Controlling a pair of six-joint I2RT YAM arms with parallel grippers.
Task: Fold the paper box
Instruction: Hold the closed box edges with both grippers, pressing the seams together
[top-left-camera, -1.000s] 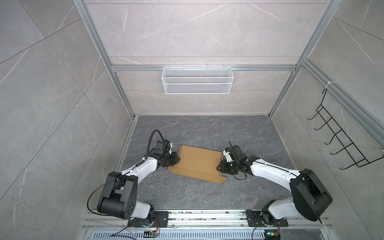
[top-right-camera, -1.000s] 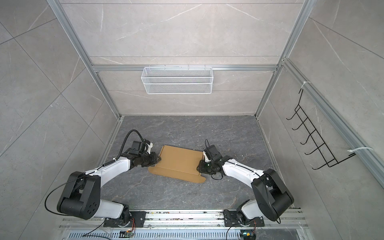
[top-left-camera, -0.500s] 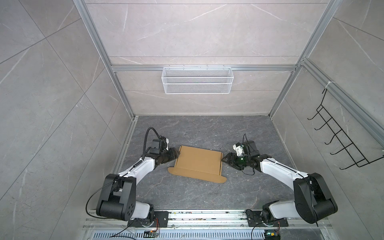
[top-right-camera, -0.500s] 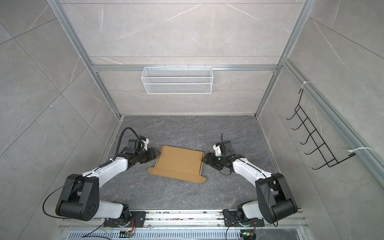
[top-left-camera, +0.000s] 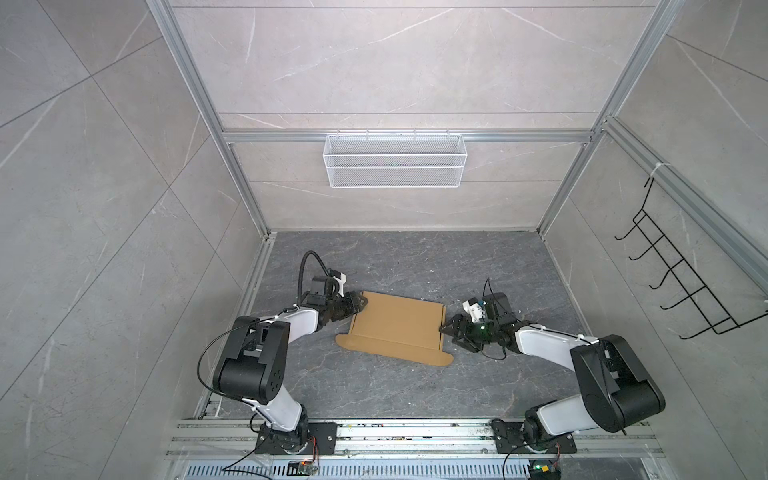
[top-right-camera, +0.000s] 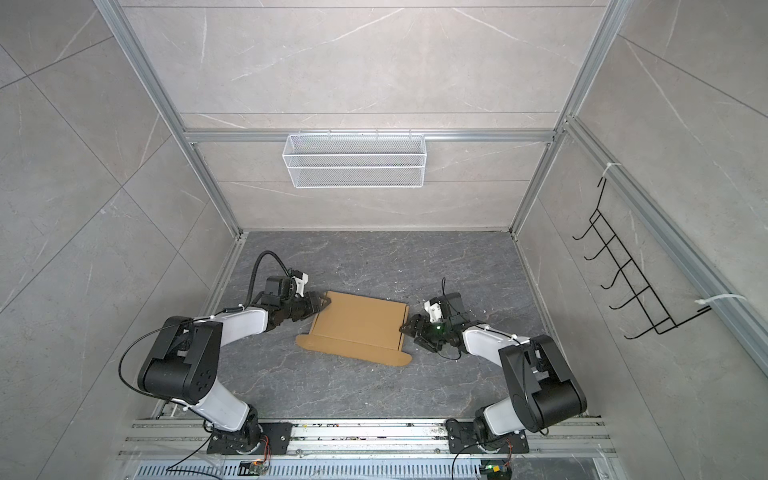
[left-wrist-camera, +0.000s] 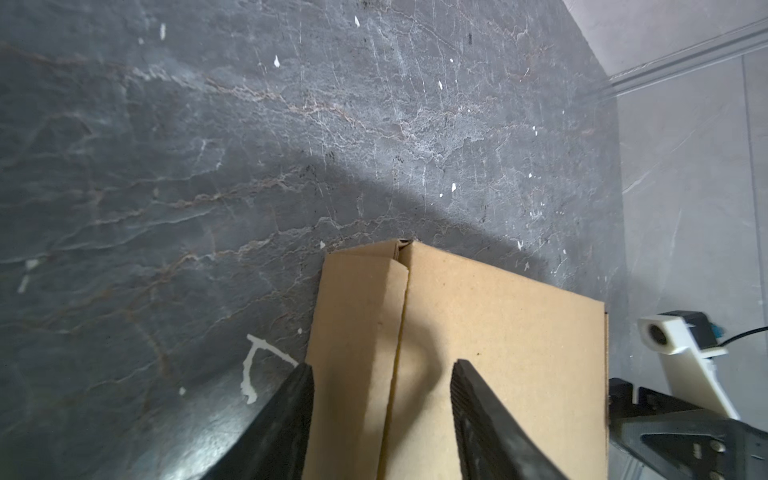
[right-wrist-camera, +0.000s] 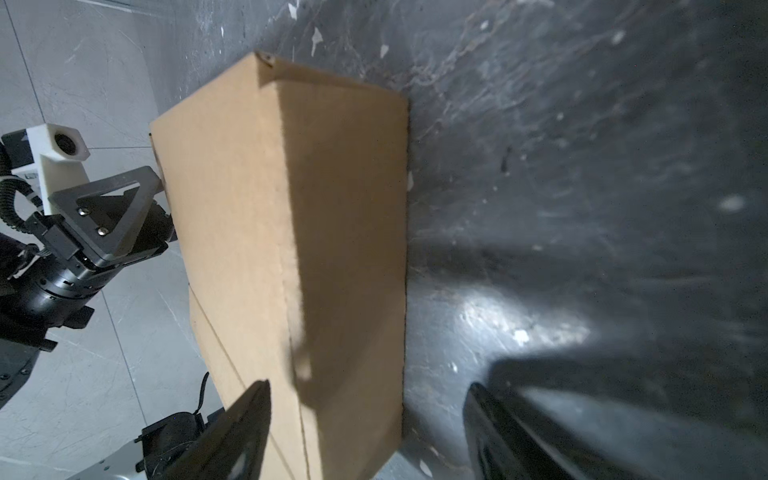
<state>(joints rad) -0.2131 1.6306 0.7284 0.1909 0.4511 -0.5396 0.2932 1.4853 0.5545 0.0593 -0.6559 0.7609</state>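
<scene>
White links (top-left-camera: 300, 328), black joints (top-left-camera: 252, 362), looped black cable (top-left-camera: 304, 266)

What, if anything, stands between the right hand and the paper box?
Nothing visible does. In both top views the open right hand sits right at the right end of the paper box, with no other object between them.

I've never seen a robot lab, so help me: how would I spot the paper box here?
On the dark stone floor, between the left arm and right arm, lies the paper box. It is the only brown thing there: shallow cardboard with a round-cornered flap along its near edge.
</scene>
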